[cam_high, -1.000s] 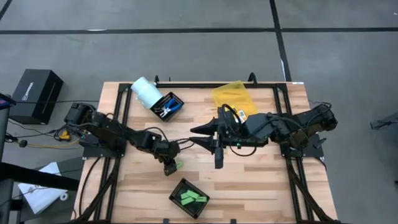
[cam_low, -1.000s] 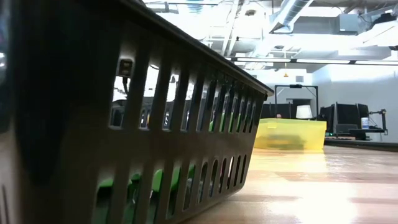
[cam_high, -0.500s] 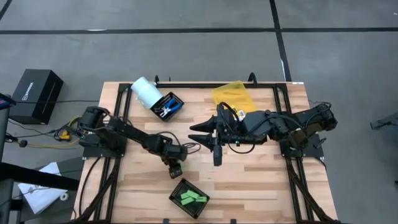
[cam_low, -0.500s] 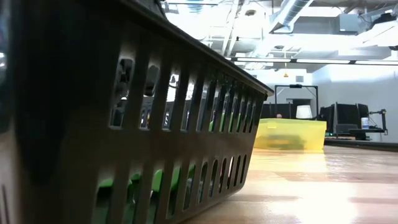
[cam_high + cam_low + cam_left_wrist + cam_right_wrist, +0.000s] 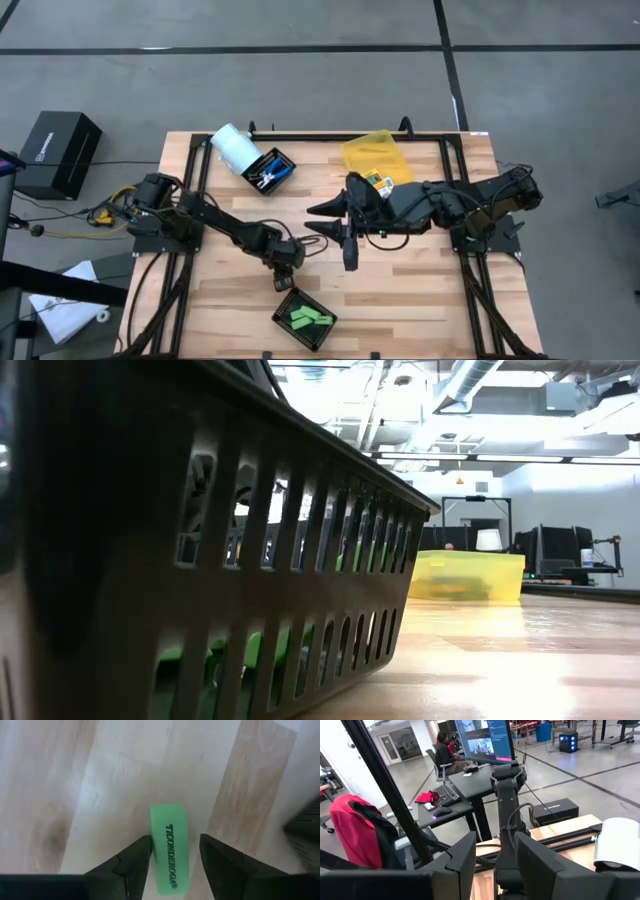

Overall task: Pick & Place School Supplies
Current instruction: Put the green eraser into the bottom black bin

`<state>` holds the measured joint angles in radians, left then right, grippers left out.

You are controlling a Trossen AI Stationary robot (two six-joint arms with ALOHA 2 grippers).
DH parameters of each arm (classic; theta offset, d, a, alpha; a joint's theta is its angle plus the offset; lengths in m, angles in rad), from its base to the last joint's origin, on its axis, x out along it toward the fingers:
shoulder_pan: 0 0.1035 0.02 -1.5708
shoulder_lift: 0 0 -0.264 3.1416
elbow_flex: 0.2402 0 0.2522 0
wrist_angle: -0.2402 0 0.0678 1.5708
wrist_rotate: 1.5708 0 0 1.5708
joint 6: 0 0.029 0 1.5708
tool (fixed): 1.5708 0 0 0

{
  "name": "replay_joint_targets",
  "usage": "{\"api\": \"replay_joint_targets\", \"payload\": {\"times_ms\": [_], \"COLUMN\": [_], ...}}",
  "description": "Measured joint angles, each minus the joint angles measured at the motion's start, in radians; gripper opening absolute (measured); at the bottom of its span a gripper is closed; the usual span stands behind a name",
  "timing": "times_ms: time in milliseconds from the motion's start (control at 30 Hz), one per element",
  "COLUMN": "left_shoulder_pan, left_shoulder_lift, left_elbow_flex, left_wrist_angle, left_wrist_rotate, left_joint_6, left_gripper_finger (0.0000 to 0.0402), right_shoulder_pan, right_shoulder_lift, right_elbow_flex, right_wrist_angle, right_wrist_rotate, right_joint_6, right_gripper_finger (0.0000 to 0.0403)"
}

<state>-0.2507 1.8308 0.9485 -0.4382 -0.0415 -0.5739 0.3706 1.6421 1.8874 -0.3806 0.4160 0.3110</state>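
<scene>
A light-green oblong piece [image 5: 170, 850] printed TICONDEROGA lies lengthwise between the fingers of my left gripper [image 5: 175, 840], its far end past the fingertips. This gripper [image 5: 283, 280] is open, pointing down at the table just beyond the black tray [image 5: 283, 304], and hides the piece in the high view. Several more green pieces [image 5: 308, 320] lie in that tray. A blue-handled tool lies in a second black tray. A yellow-orange pack [image 5: 378, 181] shows at the yellow bin's near edge. My right gripper [image 5: 310, 220] is open at mid-table, pointing left, and holds nothing. My left gripper has one finger [image 5: 142, 855] right beside one long side of the green piece [image 5: 156, 855]; I cannot tell whether it touches. A strip of table shows between the other long side and the other finger [image 5: 210, 855].
The slotted wall of the green-piece tray [image 5: 250, 560] fills most of the low view and shows as a dark edge [image 5: 307, 825] beside my left gripper. The yellow bin [image 5: 372, 152] and a white cylinder [image 5: 234, 148] stand near the far edge. Bare wood lies right of the tray.
My left gripper has moved toward the table's right and near edges, over the green piece that showed beside its tip a second ago. In the high view the piece is now hidden under it. The movement slowed in the last half second.
</scene>
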Motion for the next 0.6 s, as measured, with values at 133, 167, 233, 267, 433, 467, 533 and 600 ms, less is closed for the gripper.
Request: {"api": "replay_joint_targets", "payload": {"times_ms": [133,167,233,267,433,467,533,600], "left_shoulder_pan": [0.014,0.016,0.017,0.019,0.008,0.006,0.001,0.001], "left_shoulder_lift": [0.002,0.003,0.003,0.003,0.003,0.003,0.003,0.003], "left_elbow_flex": [-0.007,-0.013,-0.018,-0.019,-0.021,-0.021,-0.021,-0.022], "left_wrist_angle": [0.016,0.027,0.037,0.038,0.041,0.041,0.042,0.042], "left_wrist_rotate": [-0.031,-0.042,-0.066,-0.070,-0.036,-0.031,-0.028,-0.021], "left_joint_6": [0.048,0.054,0.059,0.061,0.068,0.065,0.062,0.061], "left_gripper_finger": [0.0175,0.0175,0.0175,0.0175,0.0175,0.0175,0.0176,0.0175], "right_shoulder_pan": [0.000,0.000,0.000,0.000,0.000,0.000,0.000,0.000], "right_shoulder_lift": [0.000,0.000,0.000,0.000,0.000,0.000,0.000,0.000], "right_elbow_flex": [0.000,0.000,0.000,0.000,0.000,0.000,0.000,0.000], "right_wrist_angle": [-0.005,-0.006,-0.006,-0.006,-0.010,-0.010,-0.010,-0.011], "right_wrist_rotate": [0.000,0.000,0.000,0.000,0.000,0.000,0.000,0.000], "right_joint_6": [-0.005,-0.005,-0.005,-0.006,-0.021,-0.023,-0.023,-0.023], "right_gripper_finger": [0.0126,0.0126,0.0125,0.0125,0.0127,0.0127,0.0126,0.0125]}}
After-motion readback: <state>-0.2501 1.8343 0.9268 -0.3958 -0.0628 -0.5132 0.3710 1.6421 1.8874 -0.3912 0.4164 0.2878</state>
